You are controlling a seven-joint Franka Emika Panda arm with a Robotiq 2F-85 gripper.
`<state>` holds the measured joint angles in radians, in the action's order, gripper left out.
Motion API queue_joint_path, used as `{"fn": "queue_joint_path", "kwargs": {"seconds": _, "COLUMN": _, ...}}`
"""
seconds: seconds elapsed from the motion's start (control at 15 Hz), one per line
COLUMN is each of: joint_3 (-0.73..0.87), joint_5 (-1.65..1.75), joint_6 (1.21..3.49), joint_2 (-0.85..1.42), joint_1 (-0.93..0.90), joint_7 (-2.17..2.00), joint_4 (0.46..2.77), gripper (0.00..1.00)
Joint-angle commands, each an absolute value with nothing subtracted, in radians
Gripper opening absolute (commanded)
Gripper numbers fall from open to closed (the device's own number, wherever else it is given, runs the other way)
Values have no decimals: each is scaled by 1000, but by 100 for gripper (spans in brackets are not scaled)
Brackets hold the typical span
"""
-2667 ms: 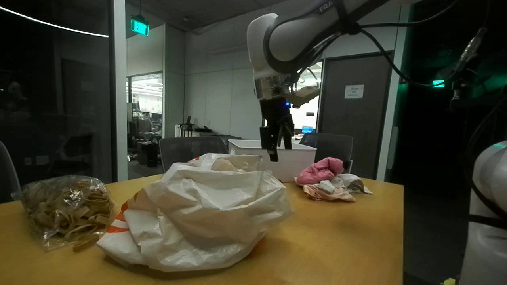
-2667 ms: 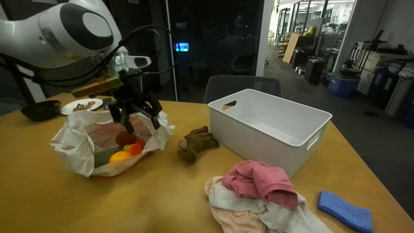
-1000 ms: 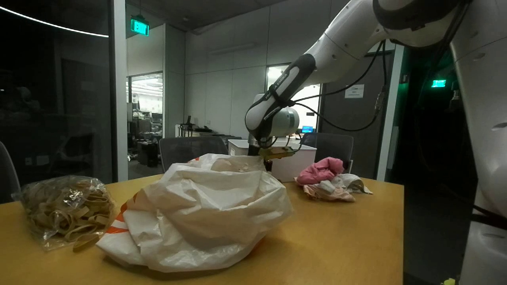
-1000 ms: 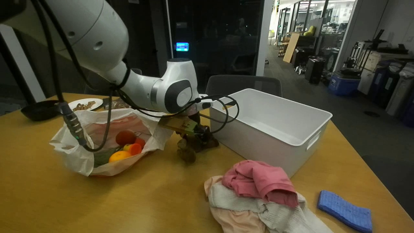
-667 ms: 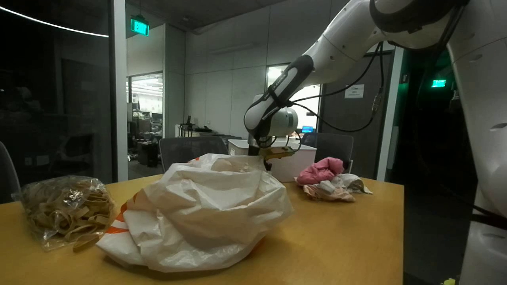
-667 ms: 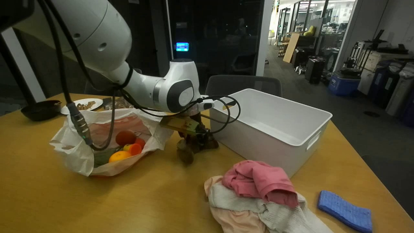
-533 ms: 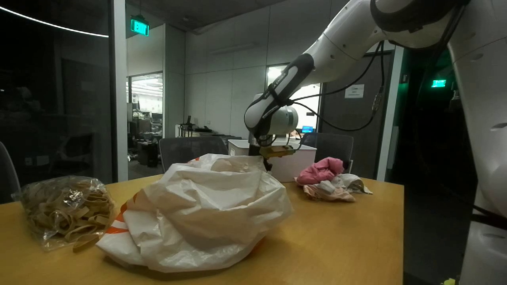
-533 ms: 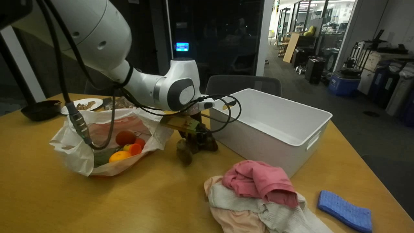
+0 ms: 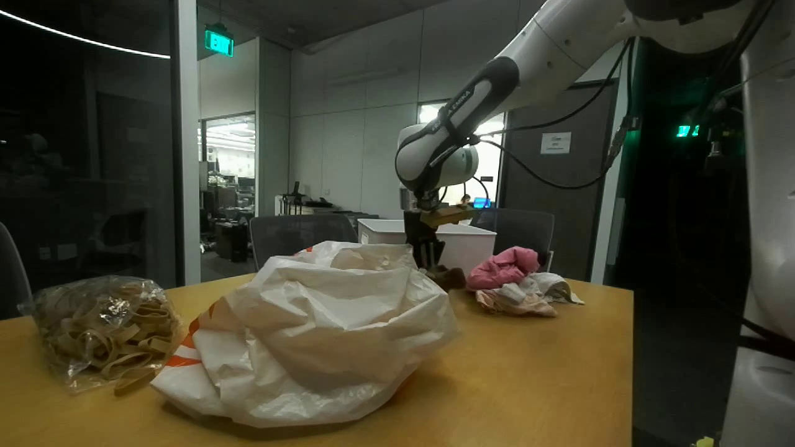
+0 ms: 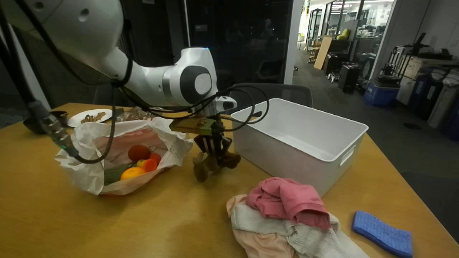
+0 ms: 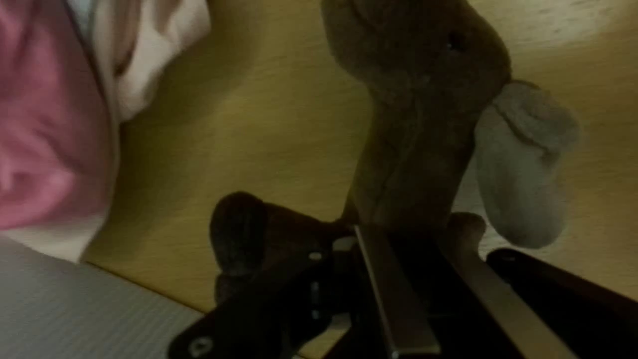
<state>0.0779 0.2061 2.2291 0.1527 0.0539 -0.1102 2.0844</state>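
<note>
exterior view: wooden table (image 9: 528,372) (dim room (image 9: 335,155))

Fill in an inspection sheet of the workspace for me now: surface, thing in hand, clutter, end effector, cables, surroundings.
Surface: light wood table; spills, nothing seen.
Thing in hand: brown plush toy, beside the white bin; whether it touches the table cannot be told.
Clutter: white bag holding fruit-like items, crumpled cloths, blue pad, plate, clear bag of tan bands.
End effector: shut on the toy's body, pointing down.
Cables: black cables droop in front of the white bag and bin in an exterior view; contact cannot be told.
Surroundings: mesh chairs, a dark door and a lit exit sign.
</note>
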Motion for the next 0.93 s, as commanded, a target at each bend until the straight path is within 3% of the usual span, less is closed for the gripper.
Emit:
{"fn": "queue_joint_path", "kwargs": {"seconds": 0.0, "joint_3": 80, "joint_5": 326, "joint_6": 2099, "joint_2": -16, "joint_1": 32, "joint_7": -183, "joint_4": 2191, "gripper": 11}}
{"fn": "queue_joint_path", "kwargs": {"seconds": 0.4, "joint_3": 5, "joint_5": 442, "joint_6": 1911, "joint_2": -258, "joint_1": 10, "joint_7": -100, "joint_4": 2381, "gripper": 9}}
{"fn": "queue_joint_path", "kwargs": {"seconds": 0.87, "joint_3": -120, "joint_5": 498, "joint_6": 2020, "joint_2": -541, "joint_1": -72, "joint_7": -102, "joint_4": 2611, "gripper": 12}}
